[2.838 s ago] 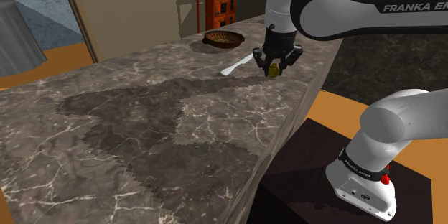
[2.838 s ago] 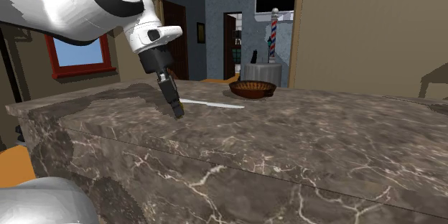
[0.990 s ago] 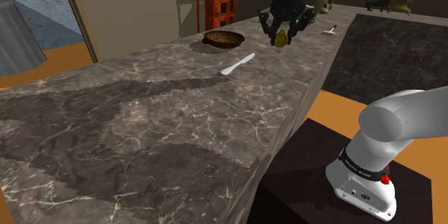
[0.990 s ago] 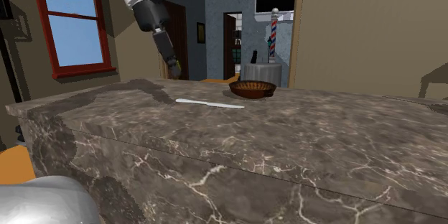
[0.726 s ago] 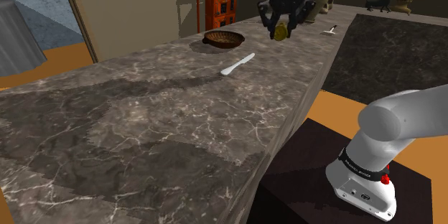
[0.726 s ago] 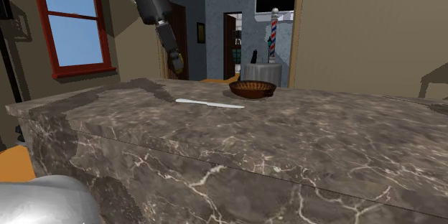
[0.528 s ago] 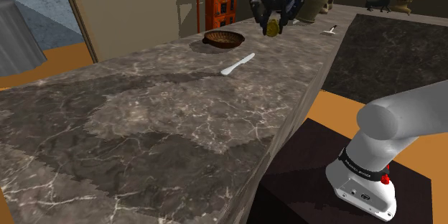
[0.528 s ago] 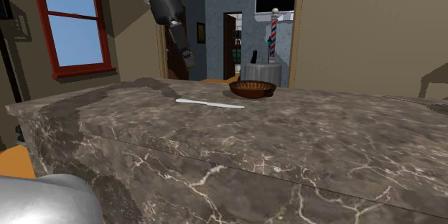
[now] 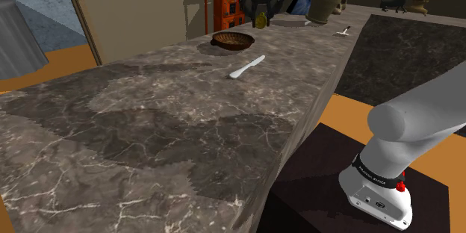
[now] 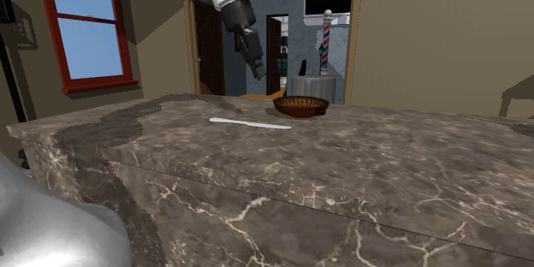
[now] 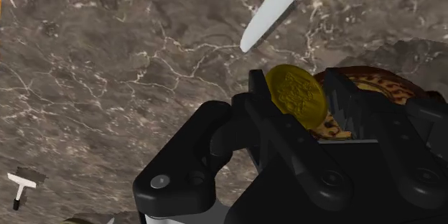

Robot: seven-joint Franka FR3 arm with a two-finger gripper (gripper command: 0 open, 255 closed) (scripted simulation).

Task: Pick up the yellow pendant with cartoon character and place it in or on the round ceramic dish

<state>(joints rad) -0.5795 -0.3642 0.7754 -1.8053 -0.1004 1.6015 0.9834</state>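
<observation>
Above the veined brown marble counter (image 9: 179, 127), the black two-finger gripper (image 9: 260, 18) pinches the round yellow pendant (image 11: 293, 95); centre it over the shallow brown round dish (image 9: 232, 40), lower close, then release gently

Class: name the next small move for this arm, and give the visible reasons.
Probably slide the hand sideways until it is over the brown dish, without opening. It clasps the yellow pendant high above the counter, and in the second exterior view it hangs left of the dish, not above it.
</observation>
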